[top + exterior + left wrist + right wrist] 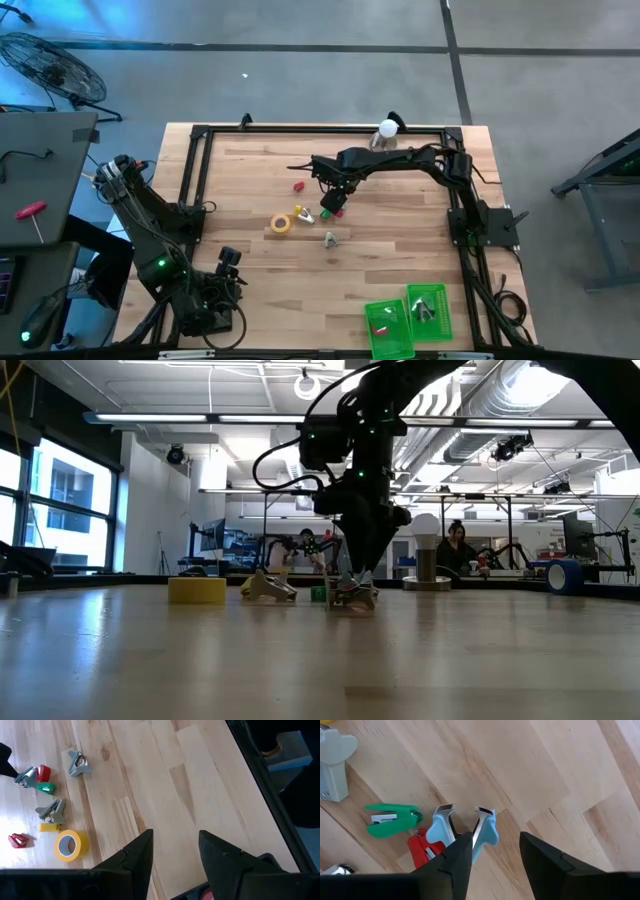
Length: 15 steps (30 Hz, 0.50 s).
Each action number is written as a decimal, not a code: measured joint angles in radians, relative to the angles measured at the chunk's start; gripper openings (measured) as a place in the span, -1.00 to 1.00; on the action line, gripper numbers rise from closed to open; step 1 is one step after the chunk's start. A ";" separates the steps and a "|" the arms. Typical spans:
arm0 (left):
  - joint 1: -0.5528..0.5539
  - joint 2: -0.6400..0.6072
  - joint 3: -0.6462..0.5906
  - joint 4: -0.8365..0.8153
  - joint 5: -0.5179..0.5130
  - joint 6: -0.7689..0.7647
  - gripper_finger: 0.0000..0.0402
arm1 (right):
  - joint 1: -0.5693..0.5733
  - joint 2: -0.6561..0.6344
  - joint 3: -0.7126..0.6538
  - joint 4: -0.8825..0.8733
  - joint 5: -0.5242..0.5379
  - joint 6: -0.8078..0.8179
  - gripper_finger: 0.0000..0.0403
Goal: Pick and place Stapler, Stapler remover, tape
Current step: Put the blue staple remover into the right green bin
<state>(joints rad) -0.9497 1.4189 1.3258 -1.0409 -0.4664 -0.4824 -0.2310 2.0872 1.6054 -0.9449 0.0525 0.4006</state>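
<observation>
My right gripper (495,837) is open and low over a cluster of small items mid-table (333,200). A light-blue staple remover (465,827) lies on the wood, partly under one fingertip rather than in the gap. Beside it lie a green mini stapler (392,815) and a red mini stapler (422,851). The yellow tape roll (281,223) lies flat to the left, with a grey staple remover (330,238) nearer me. No pink or purple roll shows. My left gripper (176,834) is open and waits over the near-left corner (228,262). My right gripper comes from above, pointing down. One finger (456,862) stands over the blue staple remover's handle (440,837), which lies on the table. Whether it touches the remover, I cannot tell.
Two green bins (388,328) (428,310) sit at the near right edge, each with a small item inside. Another red piece (298,186) and a yellow-and-grey piece (302,213) lie near the cluster. A white bulb-like object (387,130) stands at the far edge. Bare wood lies between cluster and bins.
</observation>
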 joint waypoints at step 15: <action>0.000 0.000 0.000 0.000 -0.021 0.007 -0.24 | -0.003 -0.008 -0.165 0.251 -0.045 -0.069 -0.50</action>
<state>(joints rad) -0.9497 1.4189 1.3258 -1.0409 -0.4869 -0.4755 -0.2344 2.0796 1.4401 -0.6941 0.0075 0.3318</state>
